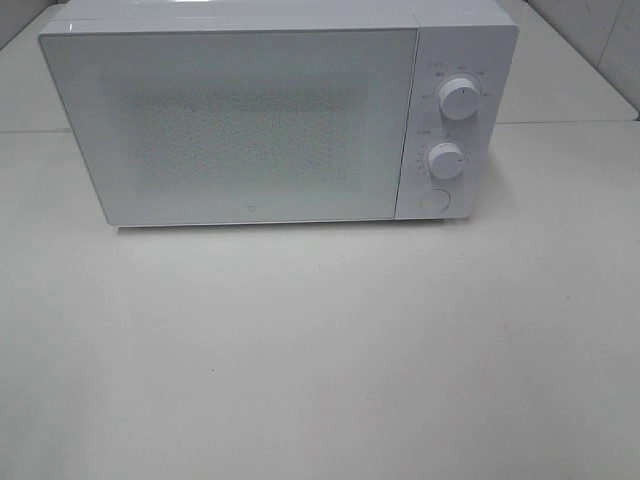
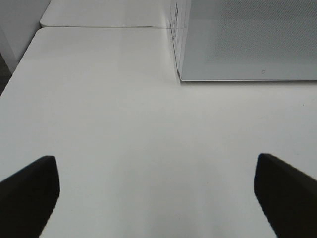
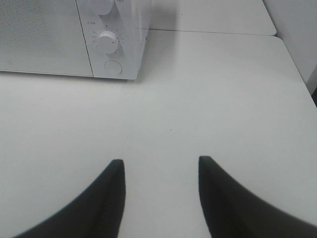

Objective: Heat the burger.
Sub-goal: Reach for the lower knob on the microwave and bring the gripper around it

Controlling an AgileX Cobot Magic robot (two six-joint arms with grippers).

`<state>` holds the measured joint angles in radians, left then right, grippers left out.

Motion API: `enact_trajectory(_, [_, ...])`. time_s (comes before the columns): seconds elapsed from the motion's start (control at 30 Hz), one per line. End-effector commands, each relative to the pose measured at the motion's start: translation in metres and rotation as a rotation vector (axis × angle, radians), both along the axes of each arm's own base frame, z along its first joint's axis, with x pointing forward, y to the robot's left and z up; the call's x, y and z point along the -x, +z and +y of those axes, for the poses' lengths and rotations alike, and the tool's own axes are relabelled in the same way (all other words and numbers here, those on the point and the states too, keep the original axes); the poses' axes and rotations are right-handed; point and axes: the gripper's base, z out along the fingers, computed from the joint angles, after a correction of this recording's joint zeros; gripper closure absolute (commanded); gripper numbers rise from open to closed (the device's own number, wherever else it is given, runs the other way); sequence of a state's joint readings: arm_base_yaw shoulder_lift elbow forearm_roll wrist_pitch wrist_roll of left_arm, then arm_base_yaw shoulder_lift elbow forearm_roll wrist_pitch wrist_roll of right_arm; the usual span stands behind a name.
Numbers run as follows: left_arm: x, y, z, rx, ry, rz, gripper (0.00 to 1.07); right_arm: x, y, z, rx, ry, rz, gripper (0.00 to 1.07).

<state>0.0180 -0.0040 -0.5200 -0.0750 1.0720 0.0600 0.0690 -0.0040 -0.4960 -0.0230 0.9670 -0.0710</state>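
Over the near edge of the counter (image 1: 320,400), the left fingers (image 2: 29,198) are spread wide with nothing between them. The right fingers (image 3: 99,208), toward the near right corner, are parted less widely and are also empty. Neither pair touches anything, and neither arm shows in the high view. The middle of the counter between them and the appliance is bare.

Toward the far edge stands the microwave (image 1: 470,30), square to the front with its door (image 1: 230,120) shut. The control panel is at the end nearer the far right corner: an upper knob (image 1: 460,98), a lower knob (image 1: 446,160) and a round button (image 1: 433,200) beneath them.

The burger is not visible in any view. The speckled door pane hides the inside, so I cannot tell whether the burger is already in there.

The task seems to be at a step on the microwave itself. If the burger is inside, the next move is probably a turn of a knob. If not, the door must open first, likely by pressing the round button. Either way the right fingers look better placed, and they would need to close up to press or pinch.
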Motion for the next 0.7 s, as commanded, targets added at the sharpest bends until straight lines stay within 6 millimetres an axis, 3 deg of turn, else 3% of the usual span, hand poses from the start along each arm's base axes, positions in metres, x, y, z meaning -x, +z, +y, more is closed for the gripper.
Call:
enact_trajectory(0.03, [0.0031,-0.001,0.0001,0.006,0.007,-0.019,0.06,0.0037,0.0006,0.0,0.003,0.004,-0.032,0.59])
enact_trajectory(0.7, [0.0031,-0.001,0.0001,0.006,0.007,-0.02,0.06,0.0037,0.0006,0.0,0.003,0.004,-0.032,0.59])
